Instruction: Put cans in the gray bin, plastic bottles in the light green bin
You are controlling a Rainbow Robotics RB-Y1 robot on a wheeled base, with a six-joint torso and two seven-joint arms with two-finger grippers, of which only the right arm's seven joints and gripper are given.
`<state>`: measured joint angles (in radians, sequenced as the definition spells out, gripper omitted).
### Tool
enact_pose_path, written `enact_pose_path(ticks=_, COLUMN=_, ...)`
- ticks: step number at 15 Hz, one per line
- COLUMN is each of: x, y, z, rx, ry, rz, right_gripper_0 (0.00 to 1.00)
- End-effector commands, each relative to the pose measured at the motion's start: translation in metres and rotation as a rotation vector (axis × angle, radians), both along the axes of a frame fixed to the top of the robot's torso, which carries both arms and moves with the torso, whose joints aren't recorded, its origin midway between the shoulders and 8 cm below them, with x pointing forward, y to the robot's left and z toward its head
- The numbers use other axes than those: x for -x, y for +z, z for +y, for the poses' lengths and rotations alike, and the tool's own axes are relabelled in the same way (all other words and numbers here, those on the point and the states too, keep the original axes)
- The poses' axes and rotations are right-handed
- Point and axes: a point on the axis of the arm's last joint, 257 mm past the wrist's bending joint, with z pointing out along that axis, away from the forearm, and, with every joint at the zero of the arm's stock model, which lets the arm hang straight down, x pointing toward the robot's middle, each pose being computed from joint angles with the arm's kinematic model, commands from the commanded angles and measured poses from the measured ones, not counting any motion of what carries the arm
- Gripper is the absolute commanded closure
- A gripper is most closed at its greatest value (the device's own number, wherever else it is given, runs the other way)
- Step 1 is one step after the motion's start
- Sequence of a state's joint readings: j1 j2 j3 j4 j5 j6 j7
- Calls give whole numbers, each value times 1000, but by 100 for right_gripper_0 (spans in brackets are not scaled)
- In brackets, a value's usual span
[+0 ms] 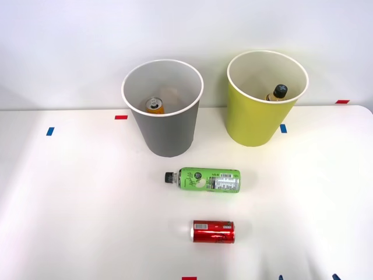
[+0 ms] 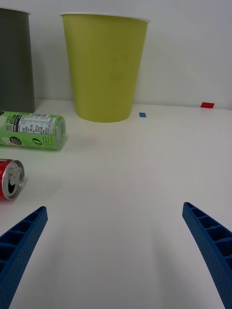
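The gray bin [image 1: 166, 131] stands at the back with an orange can [image 1: 154, 105] inside it. To its right, the light green bin [image 1: 259, 114] holds a black-capped bottle [image 1: 278, 93]. On the table before the bins, a green-labelled plastic bottle [image 1: 207, 179] lies on its side with its cap to the left. The red can [image 1: 213, 231] lies nearer me. My right gripper [image 1: 308, 278] is at the table's front edge, right of the red can, open and holding nothing. The right wrist view shows the gripper [image 2: 113, 251] low over the table, with the red can [image 2: 9, 179], green-labelled bottle [image 2: 31, 130], light green bin [image 2: 104, 67] and gray bin [image 2: 15, 60] ahead.
Small red tape marks [image 1: 120, 117] and blue tape marks [image 1: 50, 131] dot the white table [image 1: 76, 204]. A white wall rises behind the bins. Bare table surface lies between my gripper and the objects.
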<state>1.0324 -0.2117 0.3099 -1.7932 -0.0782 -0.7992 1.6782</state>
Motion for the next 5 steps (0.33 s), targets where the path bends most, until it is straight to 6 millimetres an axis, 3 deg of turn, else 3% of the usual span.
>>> enact_pose_path(ticks=1, x=0, y=0, z=0, rx=0, ry=0, rz=0, right_gripper_0=3)
enact_pose_path(ticks=5, x=0, y=0, z=0, rx=0, ry=0, rz=0, right_gripper_0=3)
